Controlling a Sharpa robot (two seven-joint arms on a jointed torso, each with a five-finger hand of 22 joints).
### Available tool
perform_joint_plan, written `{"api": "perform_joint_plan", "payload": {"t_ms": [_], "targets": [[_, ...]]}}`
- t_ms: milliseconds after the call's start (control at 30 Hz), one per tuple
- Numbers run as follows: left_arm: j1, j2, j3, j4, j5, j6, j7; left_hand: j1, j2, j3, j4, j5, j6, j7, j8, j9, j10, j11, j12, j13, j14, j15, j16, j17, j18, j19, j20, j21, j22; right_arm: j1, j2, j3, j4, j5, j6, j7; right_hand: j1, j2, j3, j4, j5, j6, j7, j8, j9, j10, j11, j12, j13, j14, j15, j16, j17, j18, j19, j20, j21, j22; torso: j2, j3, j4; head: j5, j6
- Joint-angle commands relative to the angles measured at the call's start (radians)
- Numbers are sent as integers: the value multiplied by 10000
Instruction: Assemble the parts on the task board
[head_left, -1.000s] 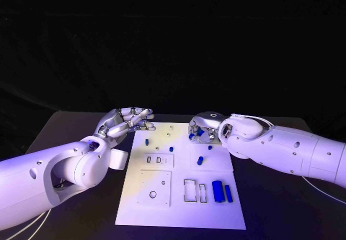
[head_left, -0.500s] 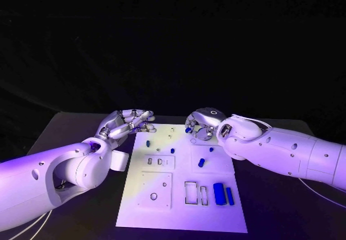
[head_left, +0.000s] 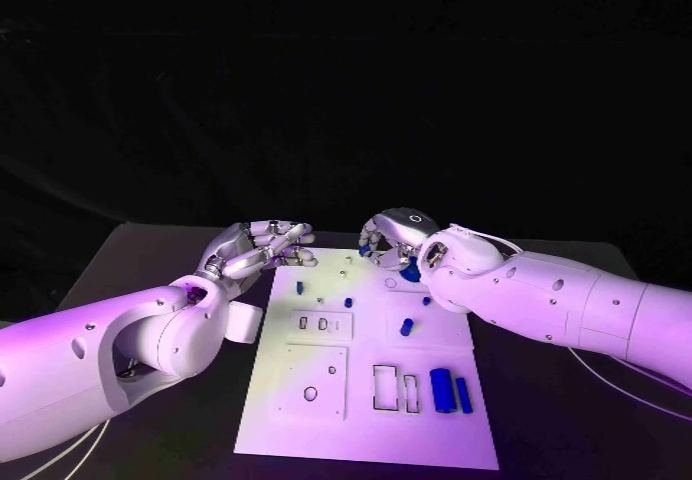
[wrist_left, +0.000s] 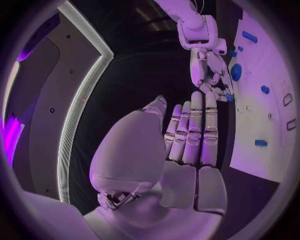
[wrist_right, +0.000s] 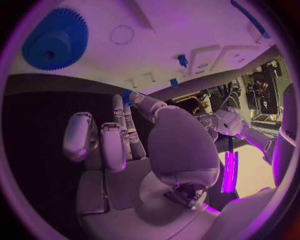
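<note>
Hovering over the far edge of the task board (head_left: 368, 400), the right hand (head_left: 392, 240) has its fingers (wrist_right: 122, 127) bunched together with the thumb folded across the palm; a small blue part (wrist_right: 127, 95) shows at the fingertips in the right wrist view, but whether it is truly pinched cannot be told. In the head view a blue shape (head_left: 411, 270) sits just below that hand, partly hidden by the white wrist. Off the board's far left corner, the left hand (head_left: 260, 248) hangs above the desk (head_left: 159, 260) with its fingers (wrist_left: 194, 132) held straight and close together, thumb alongside, holding nothing. The two hands are near each other but apart, both at the far end of the board. The board itself is a white plate lying flat in the middle of the black desk, reaching from the hands toward the robot. On it, spread out from the far end, are several small blue parts: a short peg (head_left: 300, 287) and another (head_left: 349, 300) near the left hand's side, a small piece (head_left: 426, 299) and an oblong one (head_left: 407, 325) toward the middle, and two longer blue bars (head_left: 449, 389) lying side by side at the board's near right corner, beside open rectangular slots (head_left: 385, 386). A blue toothed gear (wrist_right: 55, 41) lies on the board's far part, close to the right hand, seen in the right wrist view.
</note>
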Motion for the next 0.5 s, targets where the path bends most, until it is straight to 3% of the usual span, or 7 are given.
{"api": "perform_joint_plan", "payload": {"t_ms": [33,267,500], "targets": [[14,50,10,0,31,207,37,-67,-19,76,5,40,-74,8,-60,15,-17,38,-43,4,49,40,24,9,119,70,4,54,17,-26,153,4,-162,146,-57,143,-129,-25,4,77,-24,-77,5,53,29,-70,28,32,-3,442,-6,57,2,-73,34,-9,20,-14,12,-18,48,9,0],[43,12,11,69,30,191,32,-67,-19,76,5,40,-74,8,-60,15,-17,38,-43,4,49,40,24,9,119,70,4,54,17,-57,324,4,-259,176,55,203,-169,-64,-15,104,-39,-94,7,55,50,-76,32,34,2,441,-1,61,0,-75,37,-4,27,3,80,0,-1,91,-4],[62,-6,11,81,30,175,26,-51,-21,105,-8,40,-78,10,-66,18,-20,40,-54,7,43,41,19,24,118,67,4,58,16,-135,490,4,-394,225,103,234,-173,-69,-17,107,-40,-97,7,55,53,-76,31,35,3,440,0,60,-4,-71,24,-3,13,-18,103,-8,4,55,-14]]}}
